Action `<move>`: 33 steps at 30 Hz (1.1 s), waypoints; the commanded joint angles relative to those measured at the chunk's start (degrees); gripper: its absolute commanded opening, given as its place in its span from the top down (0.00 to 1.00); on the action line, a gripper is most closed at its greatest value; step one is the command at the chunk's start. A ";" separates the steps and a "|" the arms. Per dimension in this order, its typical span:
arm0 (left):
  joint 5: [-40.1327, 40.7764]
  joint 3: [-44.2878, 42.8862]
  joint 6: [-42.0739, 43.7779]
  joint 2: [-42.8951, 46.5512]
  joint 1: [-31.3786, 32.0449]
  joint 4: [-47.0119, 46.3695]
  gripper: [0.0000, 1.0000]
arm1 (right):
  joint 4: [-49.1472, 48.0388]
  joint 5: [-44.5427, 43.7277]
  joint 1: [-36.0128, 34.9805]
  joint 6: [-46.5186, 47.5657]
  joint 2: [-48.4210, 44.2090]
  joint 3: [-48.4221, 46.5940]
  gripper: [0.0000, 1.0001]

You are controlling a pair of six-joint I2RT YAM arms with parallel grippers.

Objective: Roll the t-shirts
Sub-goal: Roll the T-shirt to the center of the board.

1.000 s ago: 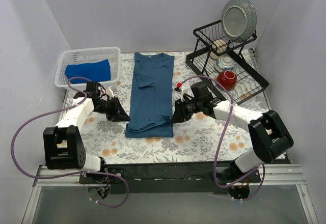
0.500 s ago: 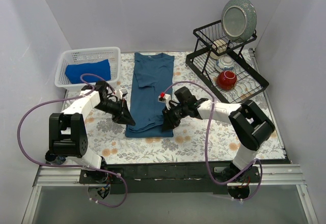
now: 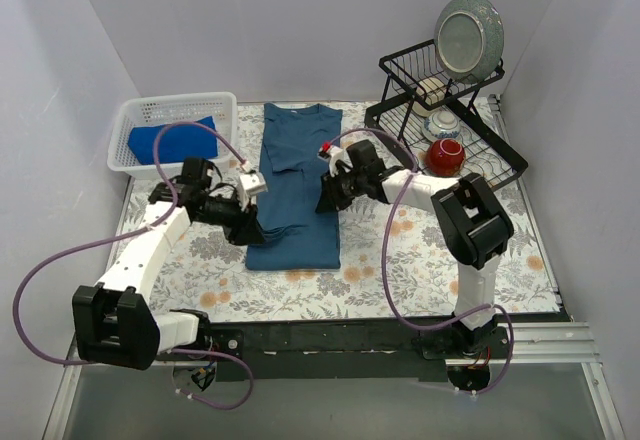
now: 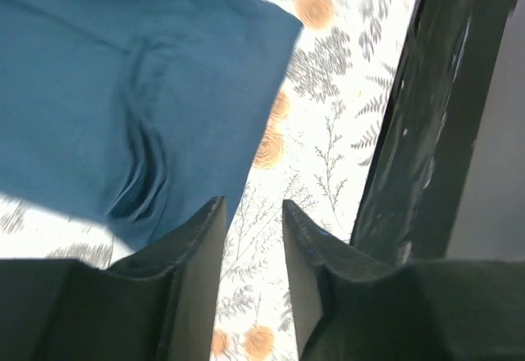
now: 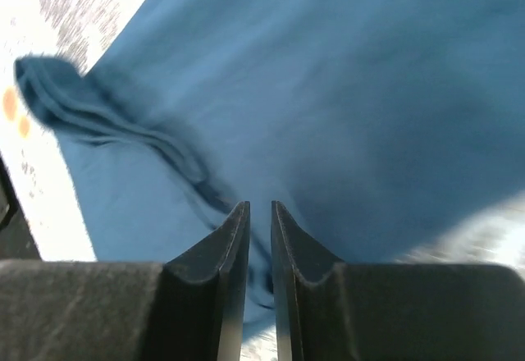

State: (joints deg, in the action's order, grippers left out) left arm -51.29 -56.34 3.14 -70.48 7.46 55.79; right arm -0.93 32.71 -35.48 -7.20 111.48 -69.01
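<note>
The dark-blue tee, folded into a long strip, lies flat mid-table with a crease near its lower left; it also shows in the left wrist view and the right wrist view. My left gripper sits at the strip's left edge near the hem. In its own view it is open, with only bare tablecloth between the jaws. My right gripper is at the strip's right edge. It hovers over the cloth, jaws almost closed, nothing visibly pinched. The royal-blue tee lies bundled in the basket.
A white basket stands back left. A black dish rack at the back right holds a red bowl and a plate. The table's black front rail runs below the hem. Purple cables loop off both arms.
The right gripper has moved from the tee's hem up along its side toward the back. The small fold at the hem is still there. The right arm now stretches further away.
</note>
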 commanded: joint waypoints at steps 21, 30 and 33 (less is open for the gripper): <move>9.80 28.20 36.76 7.02 10.90 -25.46 0.36 | 2.34 0.95 3.58 7.11 -21.30 16.45 0.60; 14.99 33.57 39.93 4.21 10.82 -32.14 0.57 | 3.23 -2.19 -0.89 23.53 -26.91 23.19 0.44; 14.38 33.40 38.00 3.51 10.90 -31.45 0.89 | -4.50 -5.09 -5.72 28.45 -30.70 28.30 0.37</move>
State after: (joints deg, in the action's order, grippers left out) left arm -40.14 -24.53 40.40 -65.84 18.20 25.63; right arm 2.24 30.79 -35.35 10.70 86.59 -46.04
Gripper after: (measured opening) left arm 0.285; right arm 0.594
